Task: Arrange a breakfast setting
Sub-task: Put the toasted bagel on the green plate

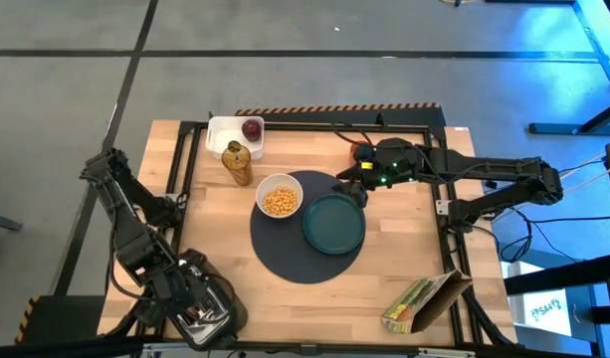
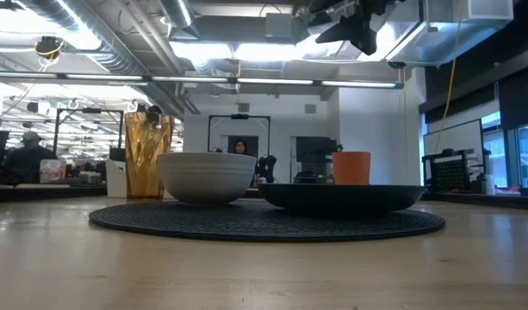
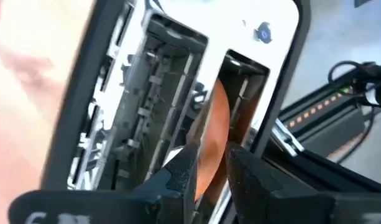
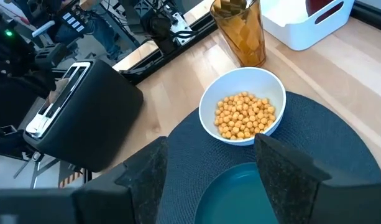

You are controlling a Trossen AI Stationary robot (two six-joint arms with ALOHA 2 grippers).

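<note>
In the high view the left gripper sits at the lower left of the frame, over the toaster. Its wrist view shows the two dark fingers slightly parted around the edge of a brown bagel half that stands on edge in one toaster slot, its flat face running along the slot's long axis. The round dark-grey mat lies at the table's centre, carrying the white bowl of yellow cereal at its upper left and the teal plate at its right. The right gripper hovers just above the plate's upper edge, fingers spread and grasping nothing. An amber glass stands upright above the bowl, beside a white tray holding the red fruit. The cereal bag lies at lower right, its long axis slanting up to the right.
</note>
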